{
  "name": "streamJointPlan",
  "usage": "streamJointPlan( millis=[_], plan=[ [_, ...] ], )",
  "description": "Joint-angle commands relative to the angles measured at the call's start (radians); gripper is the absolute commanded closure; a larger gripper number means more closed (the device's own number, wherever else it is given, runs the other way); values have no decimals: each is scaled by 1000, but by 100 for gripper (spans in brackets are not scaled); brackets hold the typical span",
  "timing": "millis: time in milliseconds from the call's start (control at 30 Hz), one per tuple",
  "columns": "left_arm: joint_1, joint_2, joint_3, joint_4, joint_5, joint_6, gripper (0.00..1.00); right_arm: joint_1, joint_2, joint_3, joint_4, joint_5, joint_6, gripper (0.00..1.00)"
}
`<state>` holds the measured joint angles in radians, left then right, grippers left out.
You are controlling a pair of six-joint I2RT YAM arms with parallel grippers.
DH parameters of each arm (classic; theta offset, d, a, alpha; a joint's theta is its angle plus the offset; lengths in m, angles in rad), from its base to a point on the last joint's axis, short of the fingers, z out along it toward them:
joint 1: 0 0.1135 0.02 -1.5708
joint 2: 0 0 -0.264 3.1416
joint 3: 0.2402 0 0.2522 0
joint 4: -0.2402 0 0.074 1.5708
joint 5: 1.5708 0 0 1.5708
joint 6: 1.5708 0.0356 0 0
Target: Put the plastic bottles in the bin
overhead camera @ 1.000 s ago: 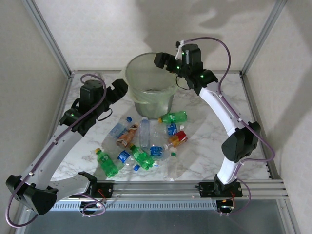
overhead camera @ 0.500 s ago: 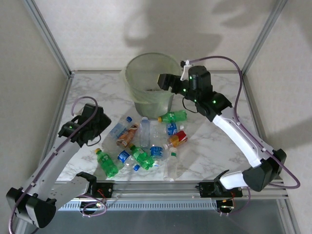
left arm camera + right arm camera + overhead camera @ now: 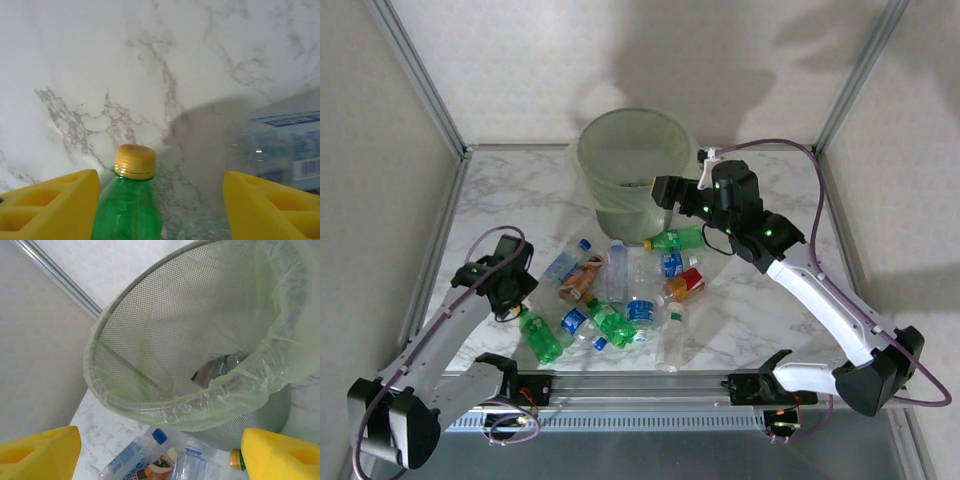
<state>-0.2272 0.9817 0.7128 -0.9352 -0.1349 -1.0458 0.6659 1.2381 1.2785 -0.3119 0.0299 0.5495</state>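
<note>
Several plastic bottles (image 3: 620, 290) lie in a pile on the marble table in front of the bin (image 3: 590, 150), a pale-green mesh bucket with a bag liner. My left gripper (image 3: 516, 297) is low over the leftmost green bottle (image 3: 542, 337). In the left wrist view that yellow-capped green bottle (image 3: 131, 205) sits between my left gripper's (image 3: 161, 200) open jaws, below the fingers and touching neither. My right gripper (image 3: 665, 190) hangs open by the bin's front right side. In its wrist view nothing is between the fingers of the right gripper (image 3: 160, 452), and the bin (image 3: 150, 407) has bottles (image 3: 216, 369) inside.
A clear bottle with a blue label (image 3: 285, 145) lies just right of my left gripper. Under my right gripper lies a green bottle (image 3: 131, 456) with a yellow cap (image 3: 235, 459). Frame posts (image 3: 415, 75) and a front rail (image 3: 650, 382) edge the table.
My left arm has swung from beside the bin down to the leftmost green bottle, and its jaws have narrowed. My right arm has moved from over the bin to its front right side.
</note>
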Motion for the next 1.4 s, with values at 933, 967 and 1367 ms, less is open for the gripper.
streamJointPlan(
  millis=[933,967,1367],
  plan=[
    [8,112,-196,214,6,-63,51,11,-7,17,-39,39,20,17],
    [9,111,-192,211,4,-60,53,11,-7,18,-41,41,20,17],
    [8,44,-56,108,-76,-23,72,11,-21,7,-22,23,33,17]
  ],
)
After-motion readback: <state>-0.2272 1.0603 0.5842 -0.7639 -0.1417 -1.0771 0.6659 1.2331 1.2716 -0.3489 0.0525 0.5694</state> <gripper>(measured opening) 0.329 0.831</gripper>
